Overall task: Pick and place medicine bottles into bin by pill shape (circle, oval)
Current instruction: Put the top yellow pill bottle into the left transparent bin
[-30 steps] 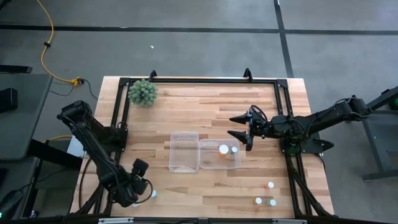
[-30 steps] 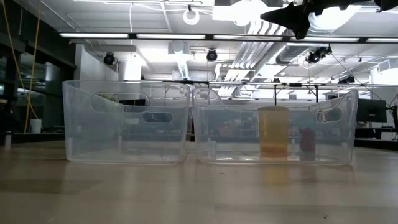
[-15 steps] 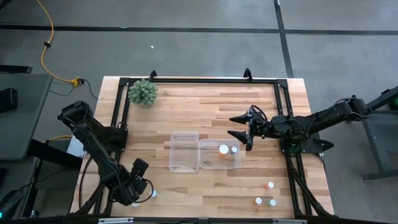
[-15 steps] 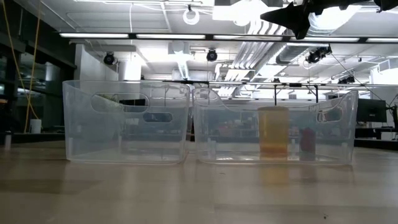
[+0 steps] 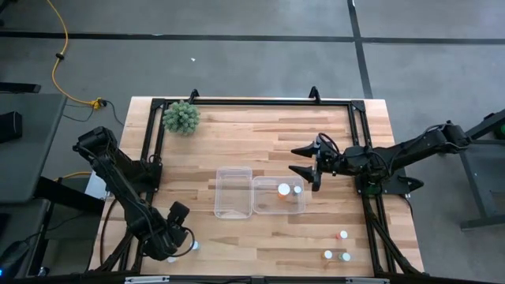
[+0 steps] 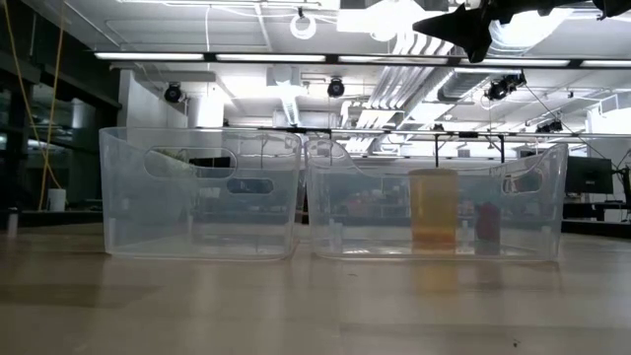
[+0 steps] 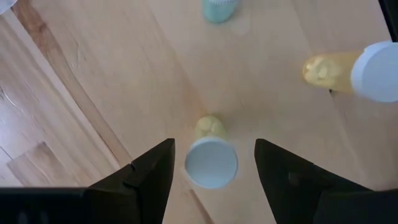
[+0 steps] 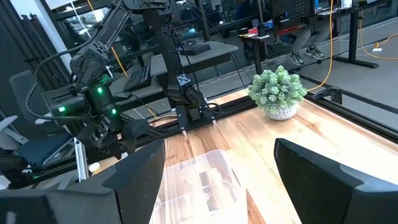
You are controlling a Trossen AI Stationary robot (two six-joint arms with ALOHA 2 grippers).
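My left gripper [image 5: 175, 238] is over the table's near left corner, open and pointing down. In the left wrist view its fingers [image 7: 214, 147] stand on either side of an upright yellow-bodied, white-capped bottle [image 7: 211, 163] without touching it. Another yellow bottle [image 7: 357, 70] and a pale one [image 7: 217, 9] stand nearby on the table. My right gripper [image 5: 304, 162] is open and empty above the far side of the right clear bin [image 5: 302, 207]. That bin holds an orange bottle [image 6: 434, 209] and a smaller bottle [image 5: 297, 189]. The left clear bin [image 5: 221, 211] stands beside it.
Three small bottles [image 5: 342, 234], [image 5: 327, 254], [image 5: 345, 256] stand on the table near its near right corner. A fuzzy green plant ball [image 5: 181, 117] sits at the far left. A black frame [image 5: 252, 101] runs along the table's edges.
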